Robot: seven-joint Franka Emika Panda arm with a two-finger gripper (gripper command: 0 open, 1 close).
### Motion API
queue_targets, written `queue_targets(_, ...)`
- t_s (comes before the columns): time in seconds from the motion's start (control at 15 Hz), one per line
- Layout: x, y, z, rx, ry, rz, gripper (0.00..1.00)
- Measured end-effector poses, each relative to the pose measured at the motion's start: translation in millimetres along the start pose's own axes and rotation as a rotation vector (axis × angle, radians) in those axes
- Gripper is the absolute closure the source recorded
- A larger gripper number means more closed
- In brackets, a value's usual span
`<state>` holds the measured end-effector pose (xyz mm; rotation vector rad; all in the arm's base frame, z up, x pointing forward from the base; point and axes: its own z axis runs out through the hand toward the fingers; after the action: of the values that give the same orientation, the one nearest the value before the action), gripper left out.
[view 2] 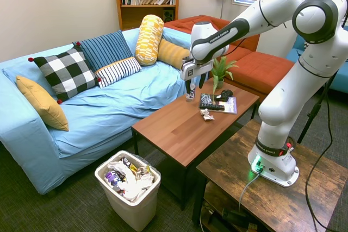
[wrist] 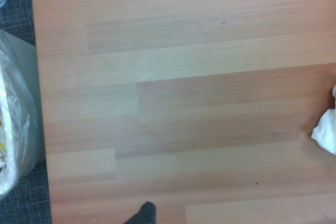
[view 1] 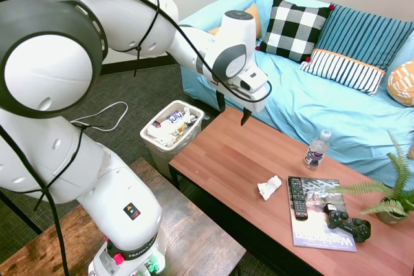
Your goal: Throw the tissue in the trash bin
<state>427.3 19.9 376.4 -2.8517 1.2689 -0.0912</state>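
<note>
The gripper (view 1: 233, 109) hangs above the bare wood of the table (view 1: 226, 159), fingers pointing down and parted a moderate way, with nothing between them — it is empty. By my reading the step in hand is the approach: the tissue is not yet picked up, so the reach-and-grasp comes first and the carry to the bin after. The tissue (view 1: 269, 187) lies crumpled on the tabletop, well apart from the gripper and lower than it, toward the end of the table where the magazine (view 1: 320, 219) sits; it is just beside the magazine's near edge and the remote (view 1: 297, 198) lying on it. In the wrist view only a white corner of the tissue (wrist: 325, 132) shows at the picture's edge, so the tool is not over it. The next move calls for a sideways travel along the table until the fingers straddle the wad, then a descent and a close — taking care not to catch the magazine. The bin (view 1: 171, 127) stands on the floor off the table's other end, already holding litter in its liner.
</note>
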Motion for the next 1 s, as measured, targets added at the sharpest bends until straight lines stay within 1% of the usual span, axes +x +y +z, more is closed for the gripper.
queue_targets(0.2,2,-1,-1,-0.003,-0.004,0.006,0.0)
queue_targets(0.27,7,0,-1,-0.003,-0.004,0.022,0.0)
queue_targets(0.4,27,7,2,-0.005,0.002,0.076,0.0)
queue_targets(0.53,55,20,13,-0.006,0.01,0.143,0.0)
queue_targets(0.73,96,41,43,-0.016,0.039,0.252,0.0)
queue_targets(0.87,116,51,74,-0.041,0.038,0.308,0.0)
queue_targets(1.0,132,58,110,-0.069,0.023,0.348,0.0)
